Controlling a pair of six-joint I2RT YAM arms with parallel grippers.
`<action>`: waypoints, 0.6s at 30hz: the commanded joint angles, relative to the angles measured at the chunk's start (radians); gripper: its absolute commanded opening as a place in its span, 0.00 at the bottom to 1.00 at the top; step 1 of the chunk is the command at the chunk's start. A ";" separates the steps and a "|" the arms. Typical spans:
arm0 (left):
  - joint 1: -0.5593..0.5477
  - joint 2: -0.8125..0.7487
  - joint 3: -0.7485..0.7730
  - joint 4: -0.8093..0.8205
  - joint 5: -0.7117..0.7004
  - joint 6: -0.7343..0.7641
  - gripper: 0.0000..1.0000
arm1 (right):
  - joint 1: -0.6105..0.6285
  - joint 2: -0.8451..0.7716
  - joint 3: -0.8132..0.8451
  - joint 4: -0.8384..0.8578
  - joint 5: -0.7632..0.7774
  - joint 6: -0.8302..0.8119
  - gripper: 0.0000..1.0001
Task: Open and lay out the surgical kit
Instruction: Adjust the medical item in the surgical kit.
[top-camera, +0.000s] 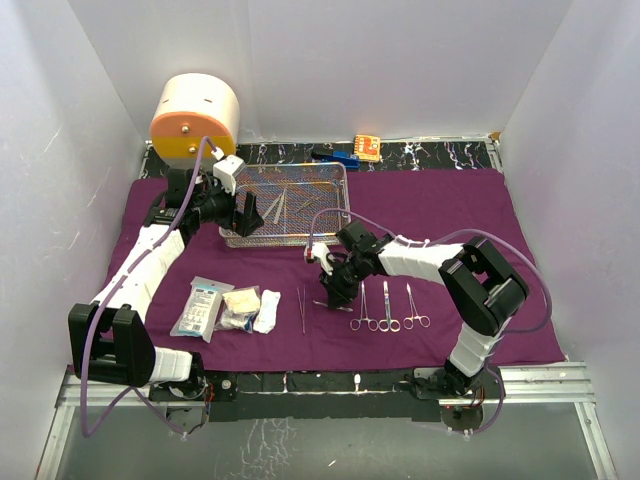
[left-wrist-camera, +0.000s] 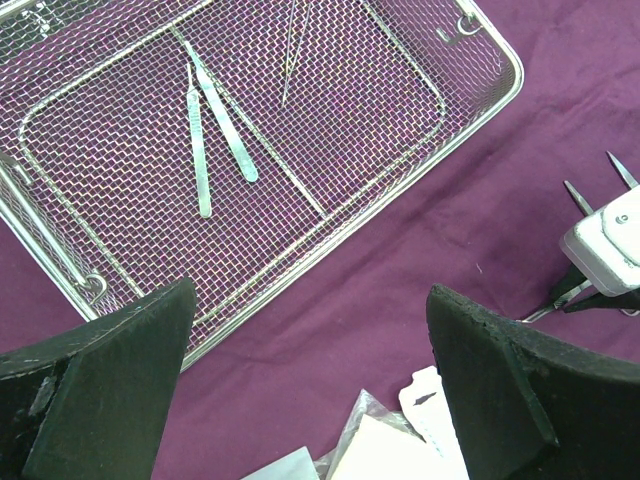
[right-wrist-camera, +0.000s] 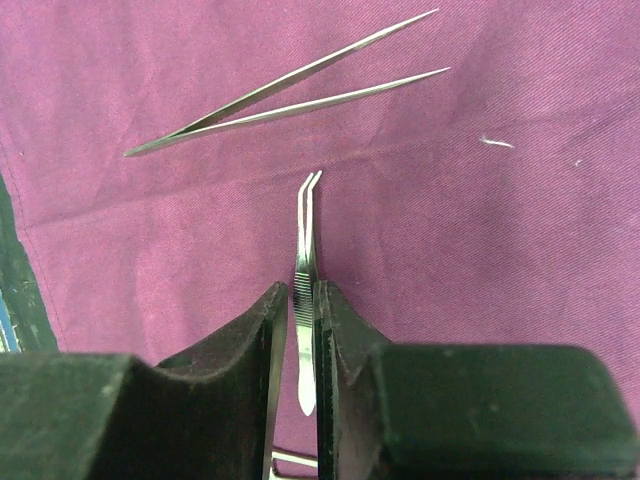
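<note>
The purple cloth (top-camera: 430, 215) lies spread out flat. The wire-mesh tray (top-camera: 330, 172) stands on its far left part; in the left wrist view the tray (left-wrist-camera: 470, 120) holds two scalpels (left-wrist-camera: 203, 140) and a thin pointed tool (left-wrist-camera: 290, 55). My left gripper (left-wrist-camera: 315, 400) is open and empty above the cloth by the tray's near edge. My right gripper (right-wrist-camera: 305, 300) is shut on small curved-tip tweezers (right-wrist-camera: 306, 215), low over the cloth. Straight tweezers (right-wrist-camera: 290, 85) lie just beyond them. Three ring-handled tools lie in a row to the right of my right gripper (top-camera: 330, 292).
White gauze and packets (top-camera: 228, 308) lie on the cloth at the front left, and also show under my left gripper (left-wrist-camera: 410, 440). A cream-and-orange drum (top-camera: 195, 118) stands at the back left. Small orange and blue items (top-camera: 352, 150) lie behind the tray.
</note>
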 joint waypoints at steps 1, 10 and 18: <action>0.008 -0.043 -0.008 0.005 0.028 0.009 0.98 | 0.009 0.004 0.016 0.004 -0.022 0.001 0.15; 0.008 -0.042 -0.008 0.004 0.027 0.011 0.98 | 0.018 -0.019 -0.002 0.021 -0.010 0.033 0.09; 0.008 -0.043 -0.012 0.006 0.027 0.013 0.98 | 0.036 -0.051 -0.020 0.044 0.027 0.055 0.03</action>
